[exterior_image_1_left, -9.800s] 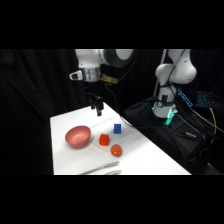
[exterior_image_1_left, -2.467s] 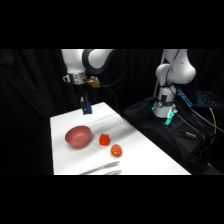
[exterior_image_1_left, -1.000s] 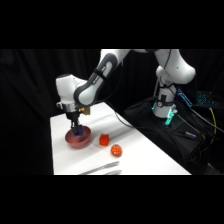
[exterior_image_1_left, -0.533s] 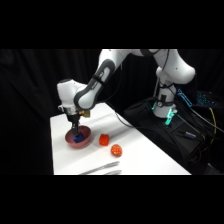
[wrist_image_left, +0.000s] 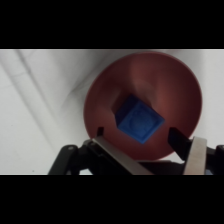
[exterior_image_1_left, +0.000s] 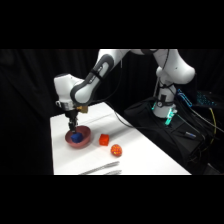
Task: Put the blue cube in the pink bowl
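Lowered into the pink bowl (wrist_image_left: 170,85), gripper (wrist_image_left: 136,136) spread, blue cube (wrist_image_left: 139,119) released

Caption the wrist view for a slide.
Blue cube lying inside the pink bowl, gripper open above it.

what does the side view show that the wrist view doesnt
Only the side view shows the red cube, the orange-red ball, metal tongs near the table's front edge, and the arm reaching over from its base. Only the wrist view shows the hand's fingers spread apart on either side of the blue cube, clear of it. Both show the blue cube lying inside the pink bowl on the white table.
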Motion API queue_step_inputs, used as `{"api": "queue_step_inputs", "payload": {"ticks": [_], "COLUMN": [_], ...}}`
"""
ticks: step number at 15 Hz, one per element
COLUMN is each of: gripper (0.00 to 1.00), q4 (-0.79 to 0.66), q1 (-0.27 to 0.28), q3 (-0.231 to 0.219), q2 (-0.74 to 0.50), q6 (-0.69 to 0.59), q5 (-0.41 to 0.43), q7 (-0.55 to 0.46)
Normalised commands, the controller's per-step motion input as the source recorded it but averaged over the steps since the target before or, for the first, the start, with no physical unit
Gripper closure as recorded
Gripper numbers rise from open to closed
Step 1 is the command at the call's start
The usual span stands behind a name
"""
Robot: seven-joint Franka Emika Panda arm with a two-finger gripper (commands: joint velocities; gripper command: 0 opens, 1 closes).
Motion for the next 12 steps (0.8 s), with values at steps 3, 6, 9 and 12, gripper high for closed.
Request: {"api": "queue_step_inputs", "payload": {"ticks": [3, 6, 9, 12], "gripper": [0.00, 0.00, 0.00, 0.00], "q4": [-0.05, -0.04, -0.08, -0.06], "q1": [-0.008, 0.015, 0.055, 0.079], "q3": [0.011, -0.003, -0.026, -0.051], "q2": [-0.35, -0.35, -0.38, -0.31], "q6": [-0.41, -0.38, -0.32, -0.24], "q5": [0.021, 0.006, -0.039, -0.085], "q7": [-0.10, -0.10, -0.08, -0.04]}}
